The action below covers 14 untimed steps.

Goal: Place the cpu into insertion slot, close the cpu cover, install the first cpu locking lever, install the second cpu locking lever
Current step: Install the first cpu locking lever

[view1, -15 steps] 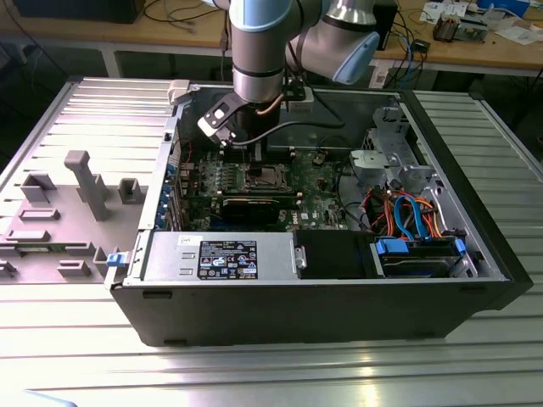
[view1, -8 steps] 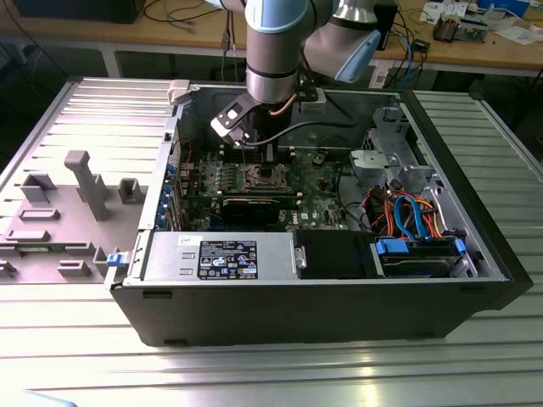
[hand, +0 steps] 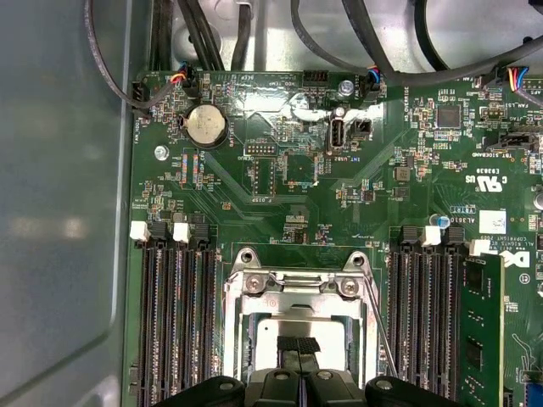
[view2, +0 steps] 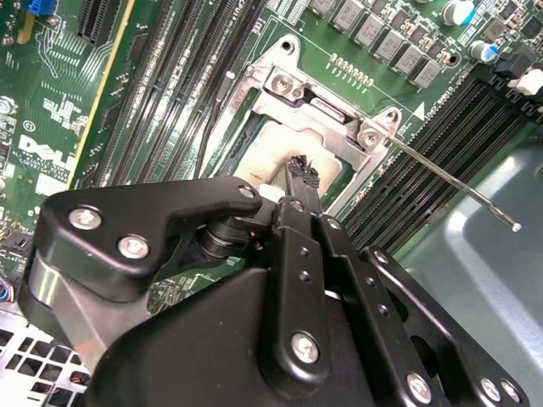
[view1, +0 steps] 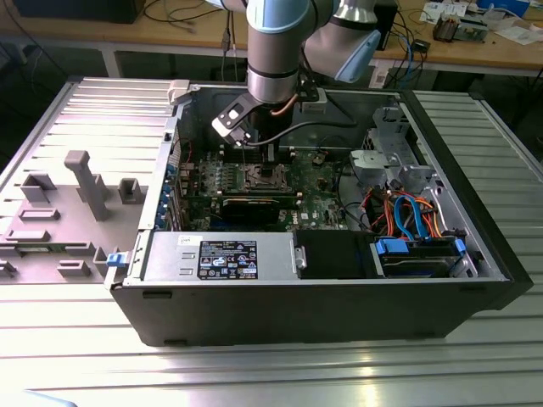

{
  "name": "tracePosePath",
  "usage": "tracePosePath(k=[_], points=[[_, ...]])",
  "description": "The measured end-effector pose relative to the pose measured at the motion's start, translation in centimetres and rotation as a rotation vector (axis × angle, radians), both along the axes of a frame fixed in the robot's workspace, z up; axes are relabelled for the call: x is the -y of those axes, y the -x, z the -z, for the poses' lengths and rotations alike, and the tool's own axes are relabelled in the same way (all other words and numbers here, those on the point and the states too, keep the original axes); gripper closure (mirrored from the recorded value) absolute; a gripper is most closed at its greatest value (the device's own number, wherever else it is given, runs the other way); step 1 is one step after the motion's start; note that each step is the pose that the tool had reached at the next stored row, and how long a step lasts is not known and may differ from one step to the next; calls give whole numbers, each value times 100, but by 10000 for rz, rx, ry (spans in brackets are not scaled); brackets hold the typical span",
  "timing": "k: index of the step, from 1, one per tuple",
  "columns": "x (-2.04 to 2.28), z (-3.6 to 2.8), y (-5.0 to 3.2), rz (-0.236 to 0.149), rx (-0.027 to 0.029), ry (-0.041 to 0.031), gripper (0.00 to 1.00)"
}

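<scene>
Open computer case [view1: 322, 309] lies on its side on a ribbed metal table [view1: 271, 373]. Grey moulded fixtures [view1: 85, 182] sit on the table at the exterior view's left. The arm [view1: 276, 51] comes down into the case from above and blocks a small part of the far side of the green circuit board [hand: 280, 220] from where the exterior view looks. A labelled power supply [view1: 221, 259] runs along the near wall. Orange and blue cables [view1: 407, 212] are bundled towards the exterior view's right.

On the board, black memory slots [hand: 174, 322] flank the insertion slot [hand: 233, 322] on both sides, and one green memory module [hand: 482, 331] stands in the near bank.

The cpu cover [hand: 297, 297] lies over the slot and frames the cpu [hand: 335, 343], whose pale metal top shows through the cut-out. So the cpu sits in the slot.

The gripper [view2: 297, 165] stands over the cpu, its dark tip at or on the metal top; contact cannot be confirmed. Its fingers are drawn together with nothing seen between them. Its black body hides the near edge of cover and slot in both wrist views, so latching cannot be judged.

One thin locking lever [view2: 450, 182] sticks out from the socket corner, raised clear of the board. A coin cell [hand: 204, 125] sits well apart from the socket
</scene>
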<state>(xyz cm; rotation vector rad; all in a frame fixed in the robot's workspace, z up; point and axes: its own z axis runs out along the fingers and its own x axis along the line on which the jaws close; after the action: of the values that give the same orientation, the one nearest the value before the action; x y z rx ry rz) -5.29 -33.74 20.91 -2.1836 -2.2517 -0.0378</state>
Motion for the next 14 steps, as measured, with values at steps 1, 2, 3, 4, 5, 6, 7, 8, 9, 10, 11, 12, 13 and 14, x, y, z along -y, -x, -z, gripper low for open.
tracePosePath(k=[1, 2, 3, 4, 5, 6, 7, 8, 9, 10, 11, 12, 13, 14], points=[[0, 0, 0, 0, 0, 0, 89], [0, 0, -1, 0, 0, 0, 89], [0, 0, -1, 0, 0, 0, 89], [0, 0, -1, 0, 0, 0, 89], [0, 0, -2, 0, 0, 0, 89], [0, 0, -2, 0, 0, 0, 89], [0, 0, -2, 0, 0, 0, 89], [0, 0, -3, 0, 0, 0, 89], [0, 0, -3, 0, 0, 0, 89], [-1, -6, -3, -1, -1, 1, 89], [-1, -24, -3, -1, -1, 0, 89], [0, -51, -3, -1, -2, 0, 89], [0, -85, -3, -1, -1, 1, 89], [0, -122, -3, -1, -1, 0, 89]])
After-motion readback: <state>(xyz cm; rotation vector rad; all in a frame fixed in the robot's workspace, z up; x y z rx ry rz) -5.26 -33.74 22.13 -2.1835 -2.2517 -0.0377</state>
